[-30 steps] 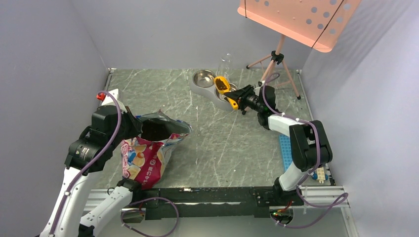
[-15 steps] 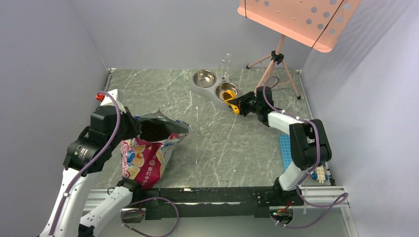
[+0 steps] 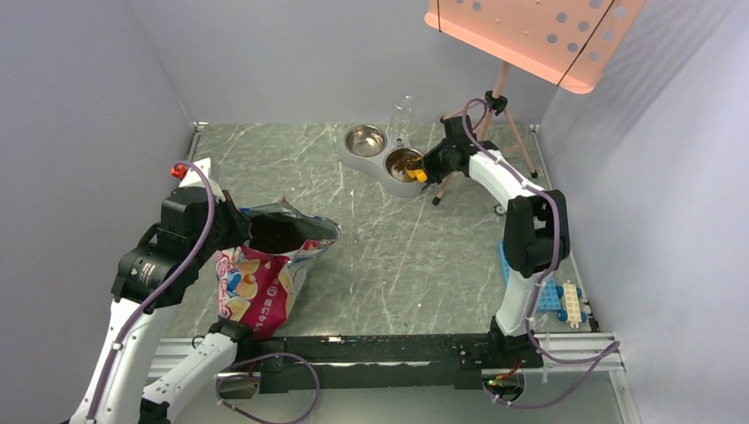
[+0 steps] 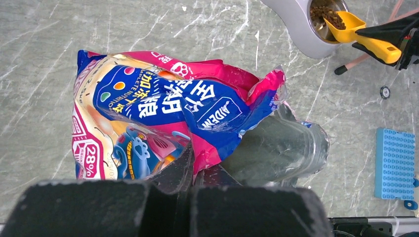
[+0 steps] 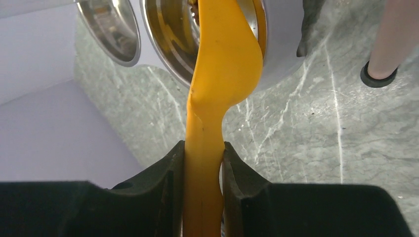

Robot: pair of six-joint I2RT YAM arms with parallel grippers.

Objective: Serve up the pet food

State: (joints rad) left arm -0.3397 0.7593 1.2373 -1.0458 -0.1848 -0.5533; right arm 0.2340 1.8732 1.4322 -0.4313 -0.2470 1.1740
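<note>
left gripper [image 4: 191, 170] pinched shut, arm bent; right gripper [image 5: 203, 158] clamped, arm outstretched.

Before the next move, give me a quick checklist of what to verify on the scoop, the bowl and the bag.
1. Right gripper clamped on the yellow scoop handle: ok.
2. Scoop's mouth over the steel bowl that holds food: ok.
3. Scoop emptied of pet food: not ok, pellets lie in it.
4. Left gripper shut on the bag edge, bag mouth open: ok.
5. Pellets spilled on the table by the bowl: none seen.
</note>
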